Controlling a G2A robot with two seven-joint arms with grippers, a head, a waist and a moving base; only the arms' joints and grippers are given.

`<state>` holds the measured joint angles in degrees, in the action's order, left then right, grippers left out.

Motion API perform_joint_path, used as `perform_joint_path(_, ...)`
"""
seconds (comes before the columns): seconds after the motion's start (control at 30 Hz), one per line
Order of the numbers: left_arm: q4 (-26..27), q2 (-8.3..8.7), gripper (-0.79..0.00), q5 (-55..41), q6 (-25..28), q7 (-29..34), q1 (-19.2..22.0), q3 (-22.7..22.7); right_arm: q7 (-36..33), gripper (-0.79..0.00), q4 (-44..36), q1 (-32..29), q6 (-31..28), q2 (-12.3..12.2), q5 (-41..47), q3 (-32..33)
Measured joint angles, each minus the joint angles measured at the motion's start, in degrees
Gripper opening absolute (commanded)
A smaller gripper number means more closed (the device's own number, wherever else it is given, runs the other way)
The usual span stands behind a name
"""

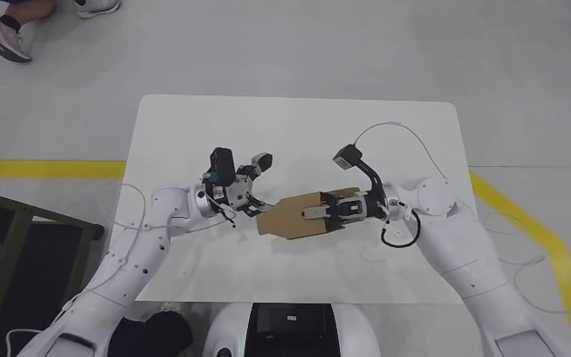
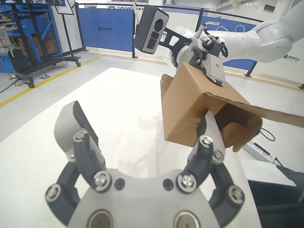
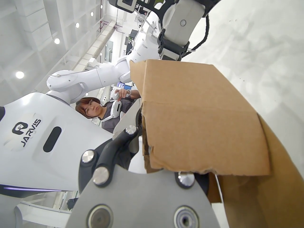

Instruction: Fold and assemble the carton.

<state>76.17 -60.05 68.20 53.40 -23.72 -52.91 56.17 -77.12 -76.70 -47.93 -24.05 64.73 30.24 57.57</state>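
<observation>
We are looking down on a white tabletop (image 1: 357, 134). Over its middle, a little toward the edge nearest the robot, the brown carton (image 1: 287, 220) is lying on its side in the air. The right claw (image 1: 323, 212) is clamping one wall at the carton's right end. The left claw (image 1: 260, 187) is standing with its fingers wide apart at the open left end, one fingertip (image 2: 210, 121) touching the cardboard edge there.
</observation>
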Motion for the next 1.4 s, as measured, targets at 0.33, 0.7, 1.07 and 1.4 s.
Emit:
perform_joint_path(0.33, -0.60, -0.64, 0.000, 0.46, -0.34, 0.00, 0.55, -0.22, -0.31, -0.785, 0.55, 0.51, 0.09, 0.18, 0.23, -0.39)
perform_joint_path(0.7, -0.92, -1.06, 0.000, 0.68, 0.01, 0.06, 0.67, 0.22, -0.53, -0.785, 0.98, 0.86, -0.05, 0.34, 0.53, -0.62)
perform_joint_path(1.07, -2.31, -0.37, 0.000, 0.20, 2.60, -0.72, -0.89, 3.87, 1.88, -0.785, 2.09, 0.71, -0.37, 0.29, 0.08, 0.39)
perform_joint_path(1.4, 1.97, 1.22, 0.000, -0.41, 4.63, -0.50, -5.82, 9.70, 7.14, -0.785, 2.30, -0.23, -0.05, -0.11, -2.12, 2.68)
